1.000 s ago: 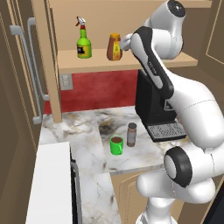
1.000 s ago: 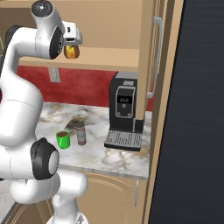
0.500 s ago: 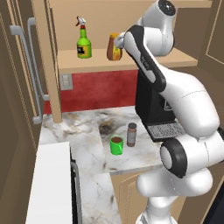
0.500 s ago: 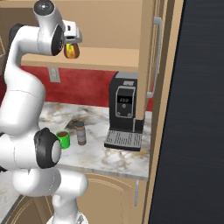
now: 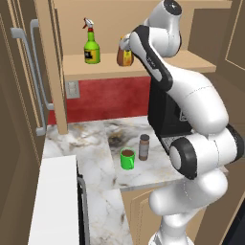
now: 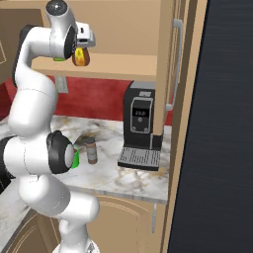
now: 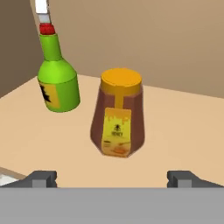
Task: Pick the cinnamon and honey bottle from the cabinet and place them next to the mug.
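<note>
The honey bottle [image 7: 118, 116], amber with a yellow-orange cap and label, stands upright on the cabinet shelf [image 7: 183, 131], just ahead of my open gripper [image 7: 111, 178]. Its fingertips [image 7: 41, 178] sit wide apart on either side of the bottle, short of it, holding nothing. From the base, the hand [image 6: 84, 42] hovers at the honey bottle [image 6: 80, 58], which the arm partly covers [image 5: 125, 55]. Down on the counter, the cinnamon [image 5: 143, 147] stands upright right beside the green mug [image 5: 127, 158]. The cinnamon [image 6: 91, 150] also shows from the right.
A green spray bottle [image 7: 58, 83] with a red nozzle stands on the shelf left of the honey bottle, a small gap between them. A black coffee machine [image 6: 141, 123] sits on the marble counter [image 5: 91, 143] under the cabinet [image 5: 95, 69]. Tall dark doors flank both sides.
The hand has moved left along the shelf toward the honey bottle, now covering part of it in the left base view. The jaws stayed open; nothing else moved.
</note>
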You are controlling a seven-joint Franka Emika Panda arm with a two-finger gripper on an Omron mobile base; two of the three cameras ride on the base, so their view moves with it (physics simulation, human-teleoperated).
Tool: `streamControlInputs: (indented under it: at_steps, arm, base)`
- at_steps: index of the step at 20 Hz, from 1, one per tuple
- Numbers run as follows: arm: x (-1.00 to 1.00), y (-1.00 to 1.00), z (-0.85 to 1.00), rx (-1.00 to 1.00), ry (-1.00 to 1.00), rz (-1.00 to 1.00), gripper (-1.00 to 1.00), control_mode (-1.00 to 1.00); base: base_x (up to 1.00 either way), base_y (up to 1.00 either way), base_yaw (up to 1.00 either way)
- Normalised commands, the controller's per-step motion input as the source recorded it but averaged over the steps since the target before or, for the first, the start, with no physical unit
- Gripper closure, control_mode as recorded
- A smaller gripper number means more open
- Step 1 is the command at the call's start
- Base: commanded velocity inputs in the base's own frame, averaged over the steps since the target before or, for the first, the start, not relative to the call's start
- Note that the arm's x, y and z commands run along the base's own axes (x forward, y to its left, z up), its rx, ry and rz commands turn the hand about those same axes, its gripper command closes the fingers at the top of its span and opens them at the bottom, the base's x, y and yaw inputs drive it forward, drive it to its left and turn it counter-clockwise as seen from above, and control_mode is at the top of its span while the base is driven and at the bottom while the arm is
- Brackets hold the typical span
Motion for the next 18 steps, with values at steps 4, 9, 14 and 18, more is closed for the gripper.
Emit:
streamControlInputs:
  at_steps: [4,9,14,18]
  arm:
    - [0.35,0.07,0.0,0.0,0.03,0.0,-1.0,-1.0]
    - [0.26,0.01,0.0,0.0,0.03,0.0,-1.0,-1.0]
    - [0.18,0.0,0.0,0.0,0.02,-0.01,-1.0,-1.0]
    - [0.11,0.01,0.0,0.0,0.0,0.0,-1.0,-1.0]
  base:
    - [0.0,0.0,0.0]
    - [0.0,0.0,0.0]
    - [0.0,0.0,0.0]
    - [0.0,0.0,0.0]
